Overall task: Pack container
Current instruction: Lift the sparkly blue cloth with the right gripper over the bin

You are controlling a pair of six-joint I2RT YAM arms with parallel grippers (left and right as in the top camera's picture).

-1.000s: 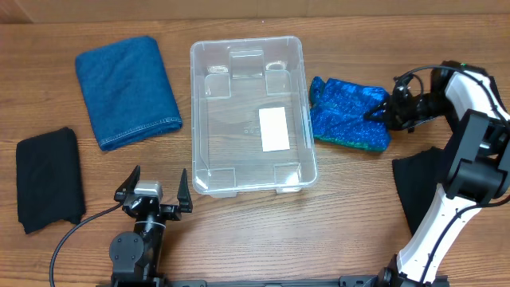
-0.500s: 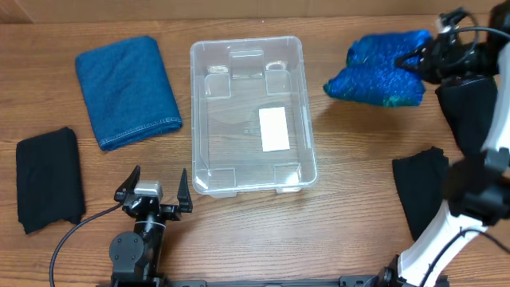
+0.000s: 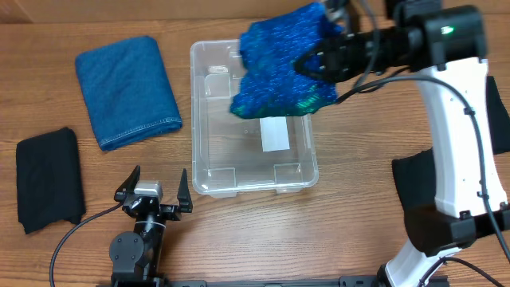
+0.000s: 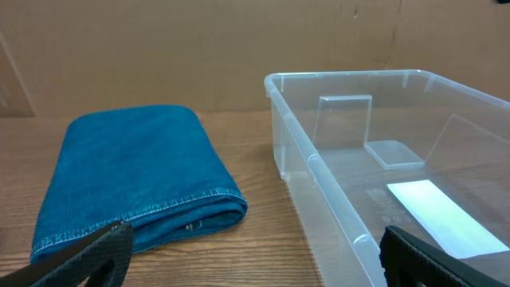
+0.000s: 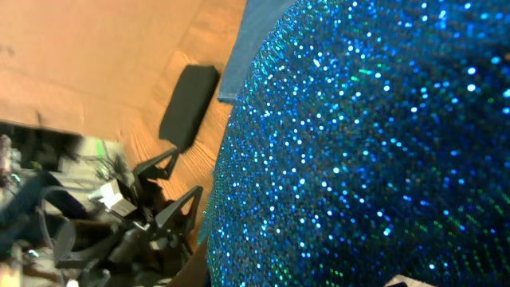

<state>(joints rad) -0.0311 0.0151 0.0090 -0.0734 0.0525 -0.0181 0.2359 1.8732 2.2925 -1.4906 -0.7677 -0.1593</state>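
Note:
The clear container (image 3: pixel 209 171) with a white label on its bottom sits at the table's middle; it also shows at the right of the left wrist view (image 4: pixel 319 171). My right gripper (image 3: pixel 317 62) is shut on a sparkly blue cloth (image 3: pixel 279 68) and holds it in the air over the container's far half. That cloth covers the right part of the right wrist view (image 5: pixel 366 151), hiding the fingers. My left gripper (image 3: pixel 154 190) is open and empty, resting low near the container's front left corner, its fingertips at the bottom edge of the left wrist view (image 4: pixel 255 255).
A folded blue denim cloth (image 3: pixel 126 89) lies left of the container, also in the left wrist view (image 4: pixel 131 175). A black cloth (image 3: pixel 49 178) lies at the far left. Another black cloth (image 3: pixel 414 183) lies at the right, behind the right arm.
My right gripper has lifted the sparkly blue cloth off the table at the right and carried it left, to above the container. The left arm has not moved.

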